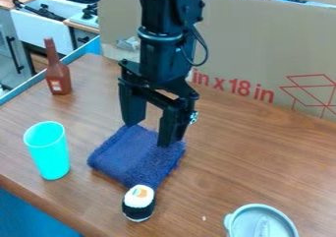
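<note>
The gripper [150,134] was positioned over the cloth [134,157], its fingers spread; whether contact was made could not be told. Any pinch was best centred on a thick fold, clear of the sushi toy [138,203] camera-side of the gripper. The cloth was dark blue, fuzzy and roughly squared.

Cloth [136,158] rough, fuzzy; tabletop [249,164] smooth, wood-grained; cup [50,155] probably plastic.
</note>
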Robot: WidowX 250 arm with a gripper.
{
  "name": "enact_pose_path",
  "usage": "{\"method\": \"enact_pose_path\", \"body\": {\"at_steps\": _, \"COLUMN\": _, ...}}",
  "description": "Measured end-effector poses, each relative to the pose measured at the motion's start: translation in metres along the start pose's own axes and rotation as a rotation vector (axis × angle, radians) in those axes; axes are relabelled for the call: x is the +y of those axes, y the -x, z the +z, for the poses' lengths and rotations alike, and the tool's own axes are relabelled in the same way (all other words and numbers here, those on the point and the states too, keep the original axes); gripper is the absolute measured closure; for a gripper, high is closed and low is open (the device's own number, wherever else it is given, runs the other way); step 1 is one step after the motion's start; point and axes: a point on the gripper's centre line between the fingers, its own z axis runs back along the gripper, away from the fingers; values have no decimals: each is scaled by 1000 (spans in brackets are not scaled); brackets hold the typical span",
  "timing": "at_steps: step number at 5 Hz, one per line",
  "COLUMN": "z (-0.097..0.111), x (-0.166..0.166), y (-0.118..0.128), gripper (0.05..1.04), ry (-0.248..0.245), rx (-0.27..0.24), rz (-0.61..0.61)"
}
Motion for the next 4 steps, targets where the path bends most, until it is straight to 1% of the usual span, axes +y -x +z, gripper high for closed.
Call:
{"method": "enact_pose_path", "body": {"at_steps": 1, "z": -6, "x": 0, "y": 2, "gripper": 83, "ry": 2, "rx": 17, "rz": 0}}
{"method": "enact_pose_path", "body": {"at_steps": 2, "z": -21, "x": 1, "y": 27, "gripper": 83, "ry": -17, "rx": 6, "rz": -39}}
{"method": "enact_pose_path", "body": {"at_steps": 3, "z": -30, "x": 4, "y": 47, "gripper": 83, "ry": -43, "rx": -36, "rz": -53}}
{"method": "enact_pose_path", "body": {"at_steps": 4, "z": -46, "x": 7, "y": 59, "gripper": 83, "ry": -74, "rx": -46, "rz": -13}}
